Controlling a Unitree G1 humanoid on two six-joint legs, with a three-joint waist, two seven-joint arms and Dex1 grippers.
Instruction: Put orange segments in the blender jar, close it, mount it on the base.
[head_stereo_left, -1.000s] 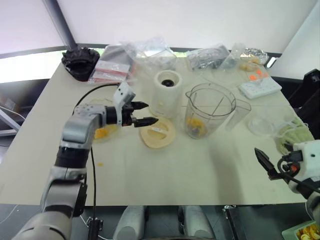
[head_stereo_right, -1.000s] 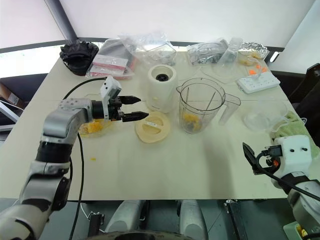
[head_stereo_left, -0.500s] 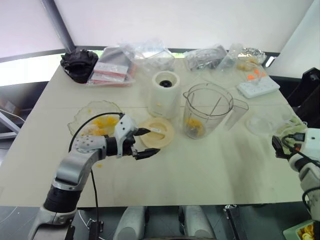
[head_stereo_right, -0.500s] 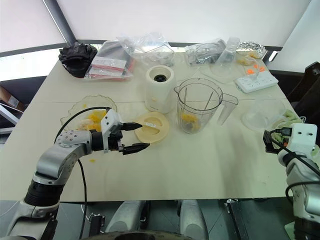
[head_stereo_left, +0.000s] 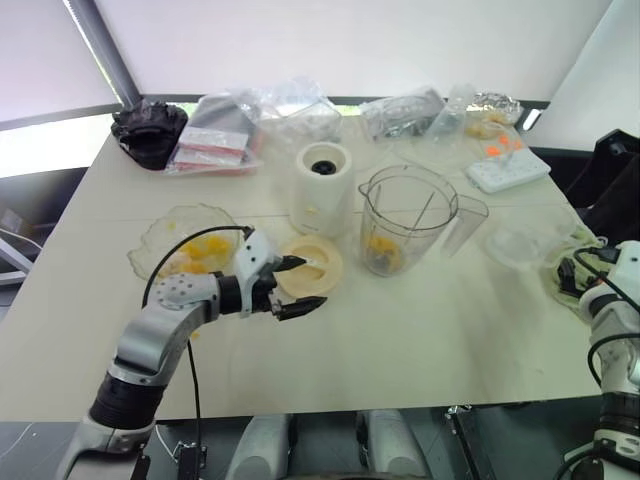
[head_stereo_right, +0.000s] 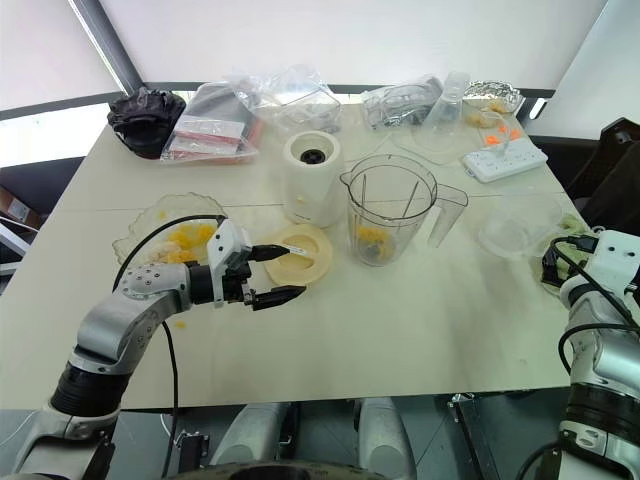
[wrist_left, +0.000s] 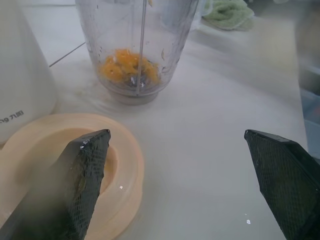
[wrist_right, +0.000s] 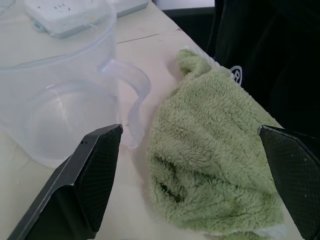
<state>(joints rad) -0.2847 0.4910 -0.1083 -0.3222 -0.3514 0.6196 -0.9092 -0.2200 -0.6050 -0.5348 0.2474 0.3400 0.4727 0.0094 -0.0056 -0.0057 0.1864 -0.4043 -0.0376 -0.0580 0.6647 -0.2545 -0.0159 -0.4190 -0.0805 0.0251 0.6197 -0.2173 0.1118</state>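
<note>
Green cloth (wrist_right: 215, 165) partly behind right finger

**Count on the table**

1 blender jar (head_stereo_left: 403, 218), 1 white base (head_stereo_left: 323, 187), 1 cream lid (head_stereo_left: 311, 265), 1 wavy clear bowl (head_stereo_left: 160, 237), 1 green cloth (wrist_right: 210, 155), 1 power strip (head_stereo_left: 509, 170). Orange segments (wrist_left: 127, 66) in the jar: perhaps 3, hard to separate.

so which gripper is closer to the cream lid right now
Left. The left gripper is open right at the lid, one finger over its edge; the right gripper is open far off by the green towel.
</note>
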